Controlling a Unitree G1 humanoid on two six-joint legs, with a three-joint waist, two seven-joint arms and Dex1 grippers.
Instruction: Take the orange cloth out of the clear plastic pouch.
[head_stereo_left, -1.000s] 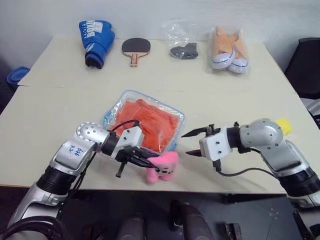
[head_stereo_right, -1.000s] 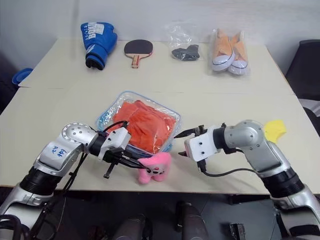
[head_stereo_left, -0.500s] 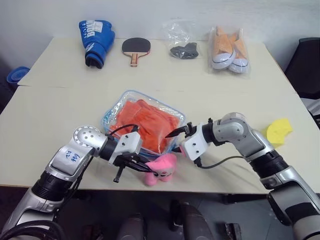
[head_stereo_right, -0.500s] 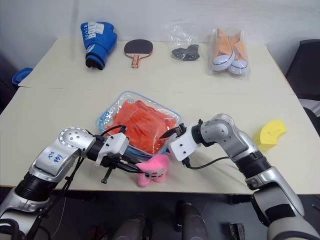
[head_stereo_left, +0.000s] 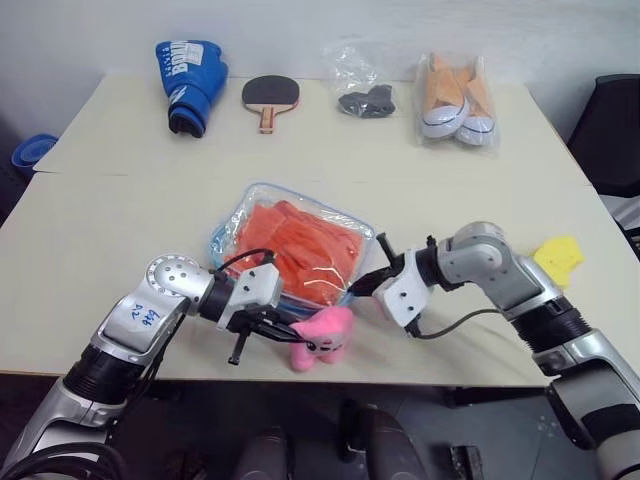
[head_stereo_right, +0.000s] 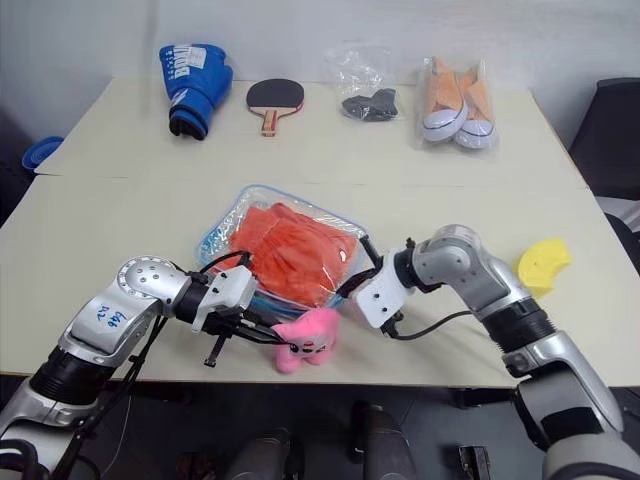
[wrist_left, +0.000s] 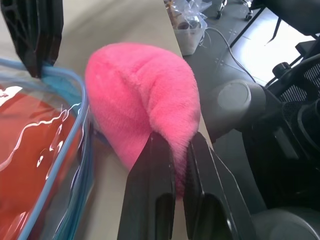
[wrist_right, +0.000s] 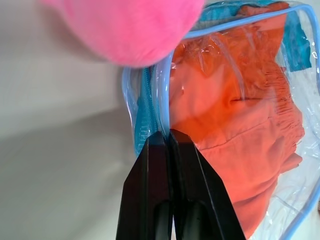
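Observation:
The clear plastic pouch with light blue edging lies in the middle of the table, and the orange cloth is folded inside it. My right gripper is at the pouch's near right corner. In the right wrist view its fingers are shut on the blue edge beside the cloth. My left gripper sits at the pouch's near edge, shut on a pink plush toy. In the left wrist view the toy's fur is pinched between the fingertips.
Along the far edge of the table lie a blue boxing glove, a table tennis paddle, a thin bag with a black item and a bag of sneakers. A yellow foam wedge lies at the right.
My right gripper swung in from the right to the pouch's near right corner and shut on its edge. The left gripper stayed put with the pink toy.

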